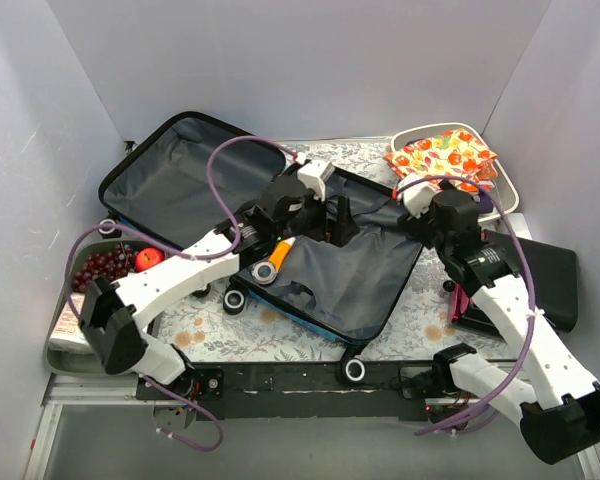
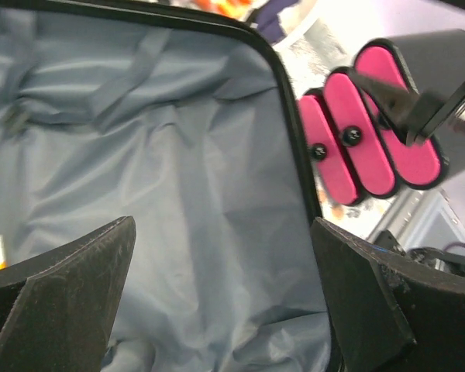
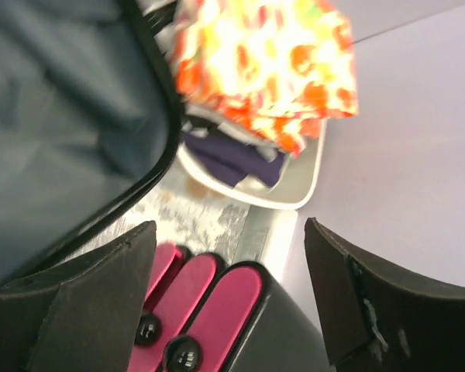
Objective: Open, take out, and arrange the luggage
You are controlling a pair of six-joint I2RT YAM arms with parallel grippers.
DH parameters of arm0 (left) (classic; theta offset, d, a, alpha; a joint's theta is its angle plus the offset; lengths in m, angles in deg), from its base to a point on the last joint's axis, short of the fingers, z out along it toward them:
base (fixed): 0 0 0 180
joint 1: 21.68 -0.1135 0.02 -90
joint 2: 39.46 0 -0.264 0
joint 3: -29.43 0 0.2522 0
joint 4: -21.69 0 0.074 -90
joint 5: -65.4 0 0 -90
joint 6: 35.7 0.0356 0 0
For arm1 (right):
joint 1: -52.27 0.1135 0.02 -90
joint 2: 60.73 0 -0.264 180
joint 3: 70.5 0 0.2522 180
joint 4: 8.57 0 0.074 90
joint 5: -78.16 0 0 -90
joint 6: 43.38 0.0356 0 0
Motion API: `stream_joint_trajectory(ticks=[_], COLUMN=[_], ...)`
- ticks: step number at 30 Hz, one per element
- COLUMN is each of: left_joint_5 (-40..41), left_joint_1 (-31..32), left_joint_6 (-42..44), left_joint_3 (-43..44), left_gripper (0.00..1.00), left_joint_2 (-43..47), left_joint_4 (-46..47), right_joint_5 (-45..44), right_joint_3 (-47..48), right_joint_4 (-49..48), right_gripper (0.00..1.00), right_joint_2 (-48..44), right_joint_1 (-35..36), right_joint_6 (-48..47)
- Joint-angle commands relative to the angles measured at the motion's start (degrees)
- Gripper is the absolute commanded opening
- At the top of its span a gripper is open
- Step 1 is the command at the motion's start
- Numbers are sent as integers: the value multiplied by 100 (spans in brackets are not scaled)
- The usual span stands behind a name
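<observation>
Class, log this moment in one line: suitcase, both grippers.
suitcase: open flat | left gripper: open above suitcase | right gripper: open beside suitcase | orange item: inside

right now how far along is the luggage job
Done: the luggage lies open flat, both lined halves showing. In hand: nothing. The left gripper is open over the lining, and the right gripper is open at the luggage's right edge. Left to do: an orange-handled tool with a round head lies inside.
</observation>
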Motion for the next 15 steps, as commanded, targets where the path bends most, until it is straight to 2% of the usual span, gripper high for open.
stream_joint_trajectory(ticks=[1,3,4,6,7,8,11,13,15], left_joint_5=[-1460,-1996,-2172,-2567,-2622,-2683,-2798,-2772,-2676], left_joint_1=[25,43,52,165,218,297,771,965,983], left_joint_6=[173,111,94,59,50,50,233,51,-467], left_joint_3=[662,978,1371,1681,1926,2024,2445,2587,3096], left_gripper=[98,98,98,98,98,98,98,98,98], left_joint_2=[-577,-1165,-1393,-1867,-1983,-2089,-2554,-2966,-3310], left_joint_4=[595,649,631,622,639,735,841,912,790], right_joint_5=[-636,-647,-551,-549,-698,-778,-832,-525,-375], right_joint_3=[210,280,367,508,544,674,720,667,632], right_joint_4=[-1667,-1677,-1599,-1361,-1291,-1195,-799,-562,-342], right_gripper=[87,88,90,94,94,95,96,96,97], right_joint_2=[-178,-65,-21,85,85,77,-29,-99,-152], right_joint_1=[-343,-729,-1288,-1836,-2187,-2260,-2778,-3085,-3279], right_joint_6=[1381,1996,2268,3331,3682,4373,5632,5970,6549])
